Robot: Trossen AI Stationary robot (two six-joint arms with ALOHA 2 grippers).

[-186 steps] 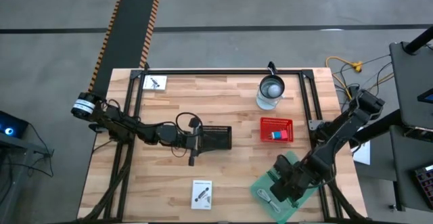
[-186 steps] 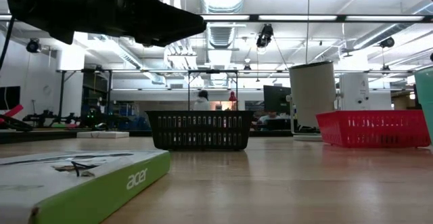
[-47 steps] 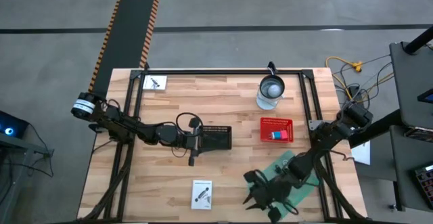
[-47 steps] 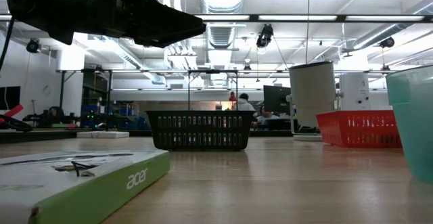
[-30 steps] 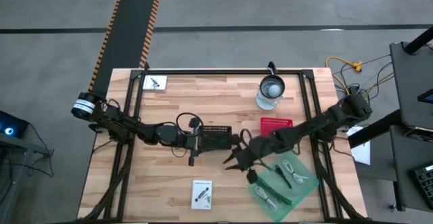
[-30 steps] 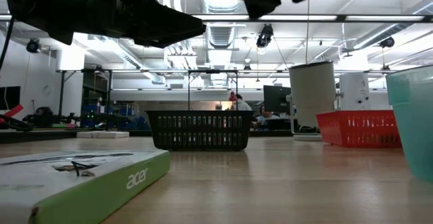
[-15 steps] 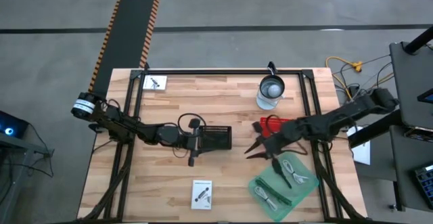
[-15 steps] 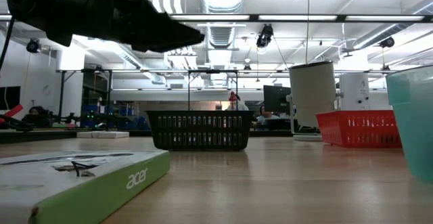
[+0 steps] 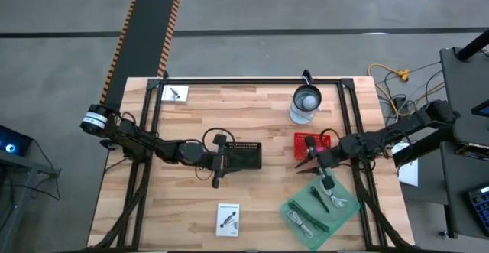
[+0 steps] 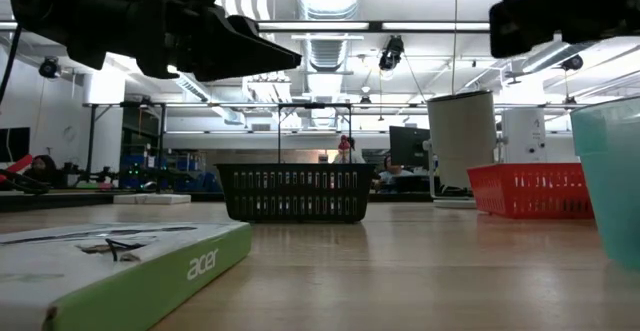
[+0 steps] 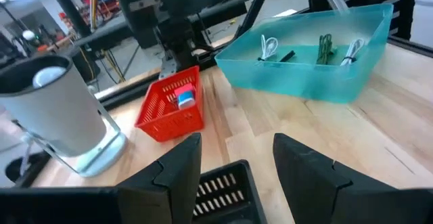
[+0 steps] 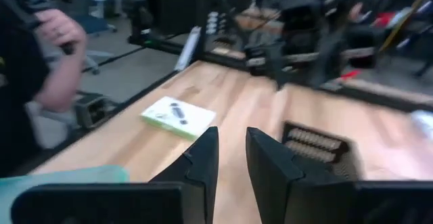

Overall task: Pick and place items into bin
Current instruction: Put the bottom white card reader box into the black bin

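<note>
1. High view: the left tool hovers beside the black basket at table centre, fingers spread, empty.
2. The right tool hangs at the red basket, fingers narrowly parted, empty.
3. At five o'clock, coiled white cables lie in the teal bin.

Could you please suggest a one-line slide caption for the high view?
Left gripper at the black basket; right gripper beside the red basket, teal tray nearby.
</note>
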